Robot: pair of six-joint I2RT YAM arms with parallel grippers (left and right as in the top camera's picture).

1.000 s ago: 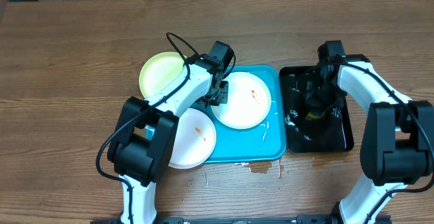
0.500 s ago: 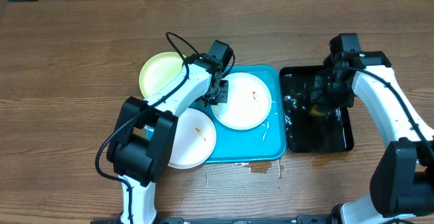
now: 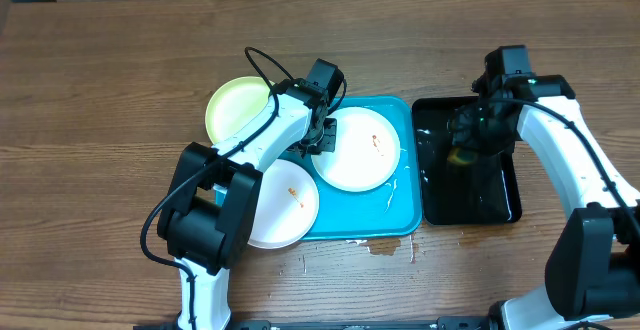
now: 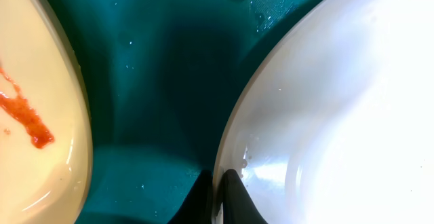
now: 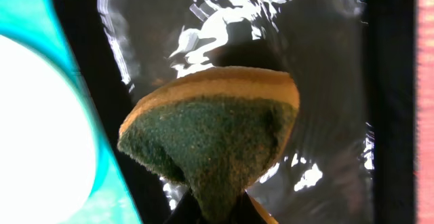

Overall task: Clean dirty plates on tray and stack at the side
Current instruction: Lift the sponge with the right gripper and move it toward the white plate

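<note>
Overhead: 3 plates. Pale green plate [image 3: 235, 110] is lying at the upper-left corner of the blue tray [image 3: 400, 215]. Smeared white plate [image 3: 360, 148] is resting on the tray. Second white plate [image 3: 285, 205] is overhanging its lower-left edge.
Left wrist: left gripper [image 4: 218, 183] is pinching the smeared white plate's rim.
Right wrist: right gripper [image 5: 217, 210] is clamping a sponge [image 5: 213, 129] over the black tray [image 5: 325, 81].

Over black tray [image 3: 500, 202], right pincer [image 3: 468, 138], clamped on sponge [image 3: 459, 156], shifted slightly toward counter's left and far edges. Sponge now nearer tray's far left corner than second ago. Right arm's elbow swung toward counter's near right corner. White glints on tray's wet floor faded.
</note>
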